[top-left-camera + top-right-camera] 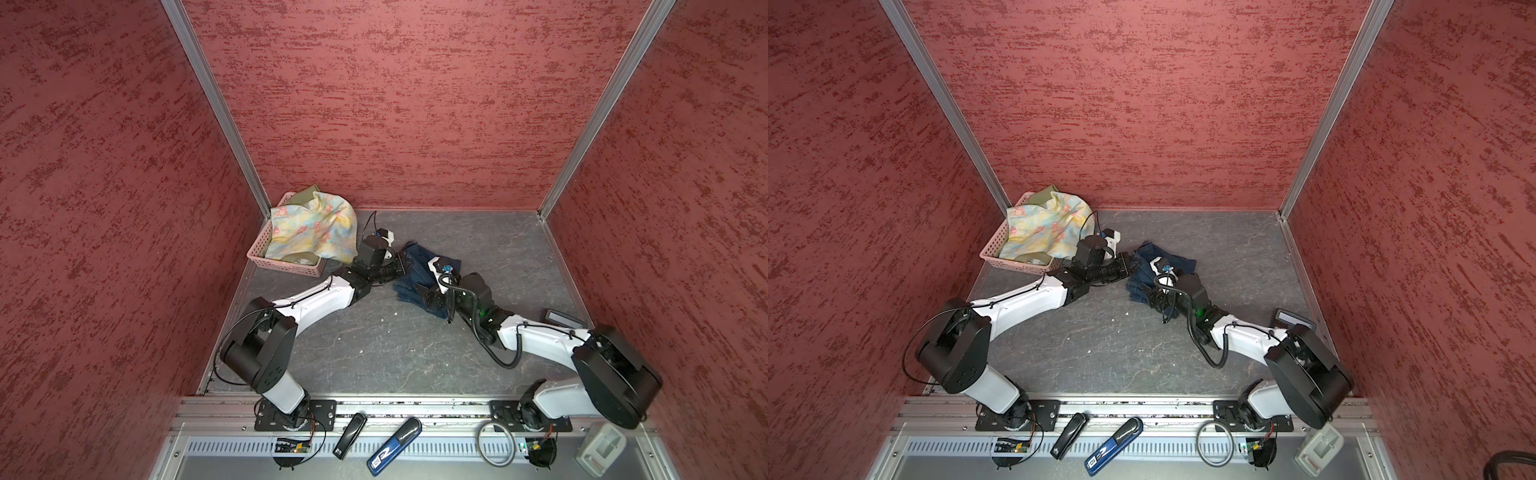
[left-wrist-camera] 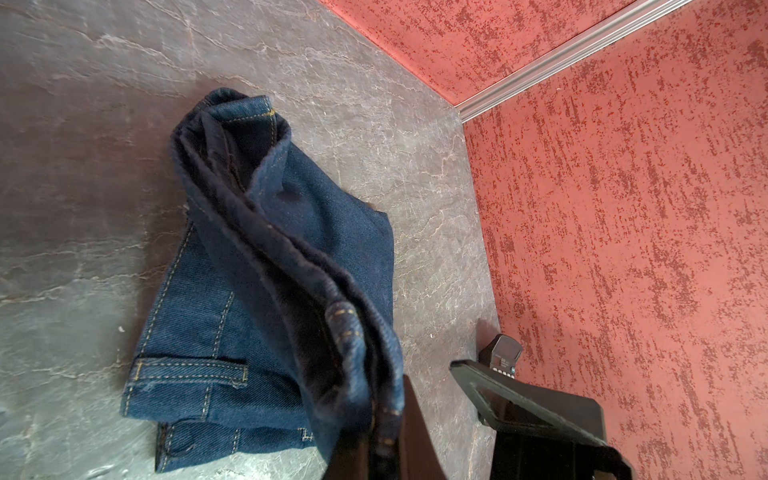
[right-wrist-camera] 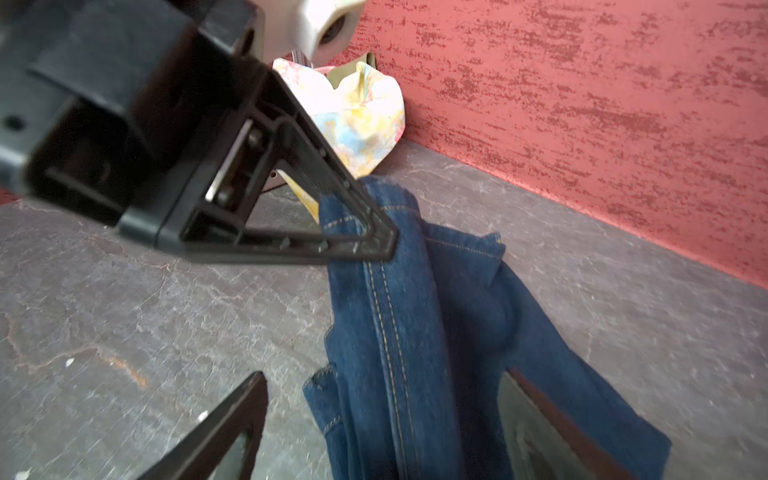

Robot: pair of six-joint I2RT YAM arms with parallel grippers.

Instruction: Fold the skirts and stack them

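The left gripper (image 2: pixel 380 440), clamped tight on a raised edge of the denim skirt (image 2: pixel 232 316) lying on the table (image 2: pixel 83 124), should hold it taut while the wide-open, empty right gripper (image 3: pixel 384 374), straddling the cloth, closes squarely.

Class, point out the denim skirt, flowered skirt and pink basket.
denim skirt (image 2: pixel 199 316): left wrist view, flat panel.
flowered skirt (image 1: pixel 311 228): in a top view, crumpled middle.
pink basket (image 1: pixel 286 267): in a top view, front wall.

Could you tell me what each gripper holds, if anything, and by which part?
The left gripper pinches the denim skirt by a lifted, stitched edge; the right gripper stands open over it, holding nothing.
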